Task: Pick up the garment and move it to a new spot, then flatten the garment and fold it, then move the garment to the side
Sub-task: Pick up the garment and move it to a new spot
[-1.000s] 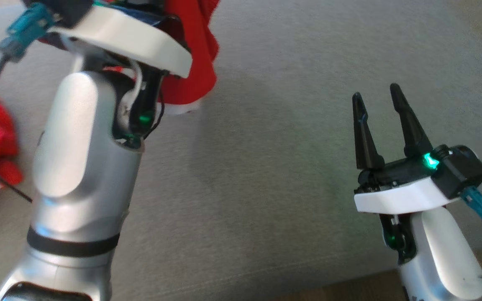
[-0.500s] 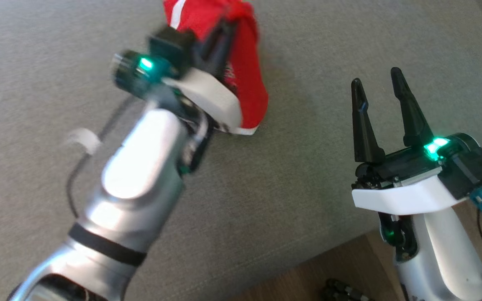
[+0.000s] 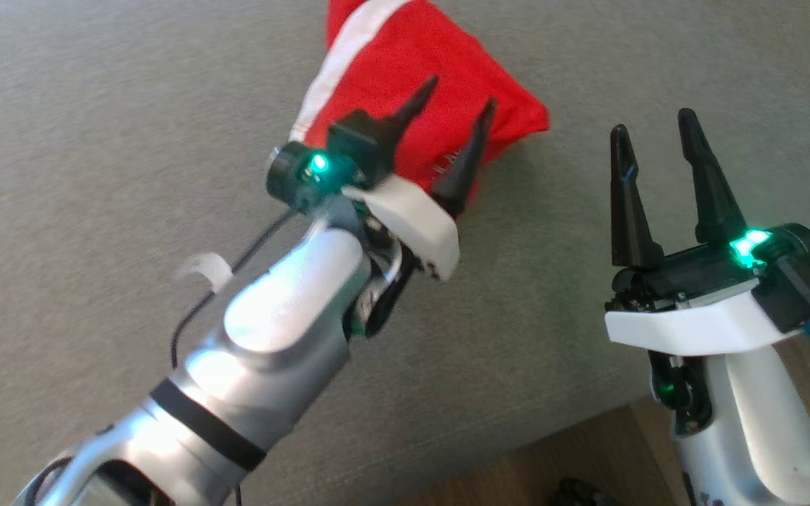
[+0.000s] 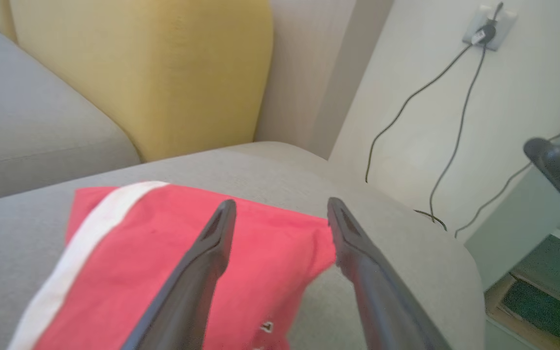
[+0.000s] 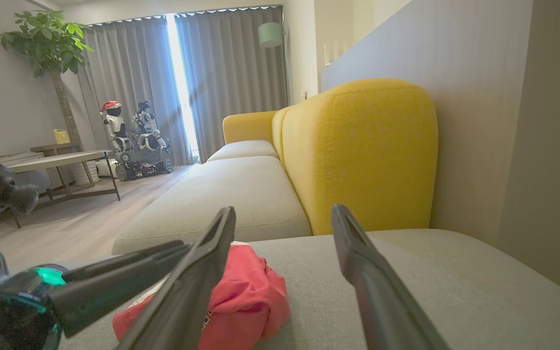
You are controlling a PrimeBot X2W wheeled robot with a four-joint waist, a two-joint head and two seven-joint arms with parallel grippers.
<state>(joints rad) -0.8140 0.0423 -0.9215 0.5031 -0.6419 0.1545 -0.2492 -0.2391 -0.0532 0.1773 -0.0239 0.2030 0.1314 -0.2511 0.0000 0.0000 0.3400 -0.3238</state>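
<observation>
Grey sofa seat (image 3: 95,176) is filling the head view. Red garment (image 3: 405,63), white-striped, is lying folded on the seat at 12 o'clock.

Step in hand, as I'm judging it: the relocation is finishing and the garment is sitting free at its new spot. Drawing the arms back is coming next, the garment being already folded and set aside.

Left arm (image 3: 285,309) is reaching in from 7 o'clock, wrist angling toward 1 o'clock. Left jaws are standing wide over the garment's near edge, gripping nothing. Right arm (image 3: 749,414) is standing upright at 4 o'clock, right jaws wide and empty, apart from the cloth.
</observation>
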